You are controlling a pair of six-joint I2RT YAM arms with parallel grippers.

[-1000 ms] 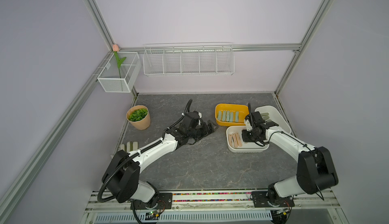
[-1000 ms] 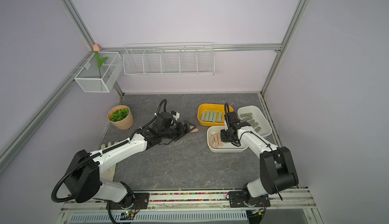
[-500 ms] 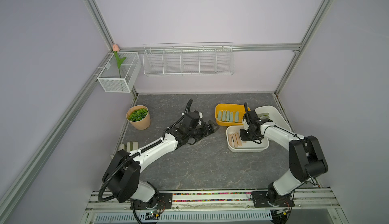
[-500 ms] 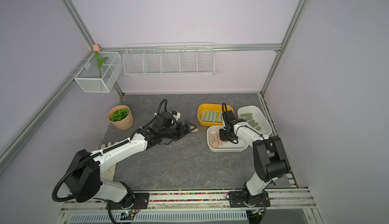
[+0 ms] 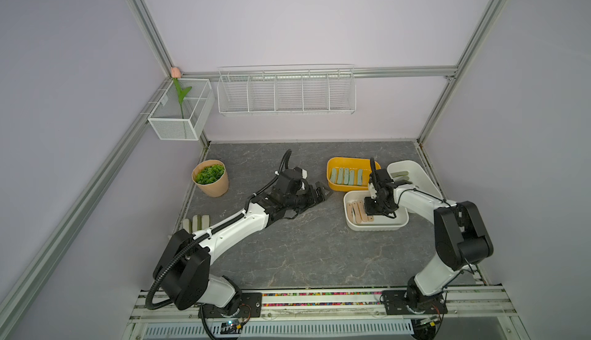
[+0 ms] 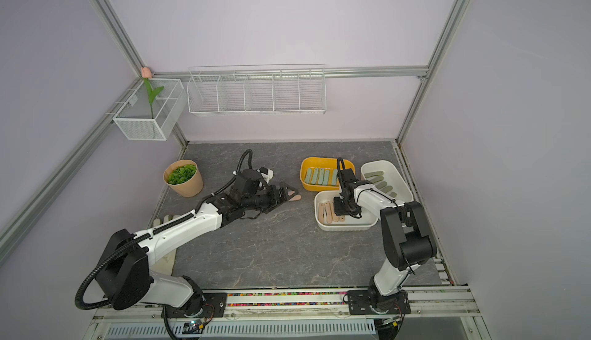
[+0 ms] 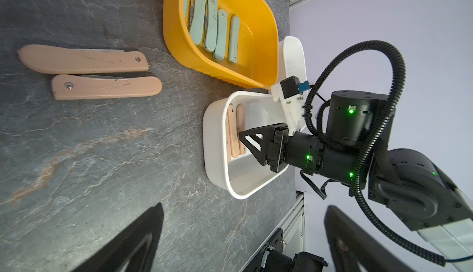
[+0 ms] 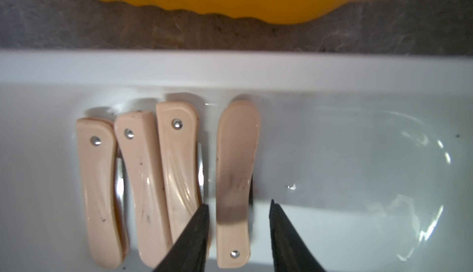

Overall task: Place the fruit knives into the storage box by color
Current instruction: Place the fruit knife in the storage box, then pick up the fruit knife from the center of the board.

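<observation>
Several peach-pink fruit knives [image 8: 143, 181] lie side by side in the near white storage box [image 8: 230, 66]. My right gripper [image 8: 238, 204] is down in that box, open, its jaws apart on either side of the rightmost pink knife [image 8: 236, 155], which rests on the box floor. Two more pink knives [image 7: 84, 59] lie on the table ahead of my left gripper [image 7: 244, 206], which is open and holds nothing. Mint-teal knives [image 7: 212, 27] fill the yellow box [image 5: 332, 162]. Olive knives [image 5: 399, 175] lie in the far white box [image 5: 415, 169].
A potted green plant [image 5: 211, 178] stands at the table's left, and a striped work glove [image 5: 196, 221] lies by the left edge. A wire rack [image 5: 286, 92] and a mesh basket [image 5: 179, 111] hang on the walls above the table.
My right gripper has opened and let go of the pink knife inside the near white box. The left arm has hardly moved.
</observation>
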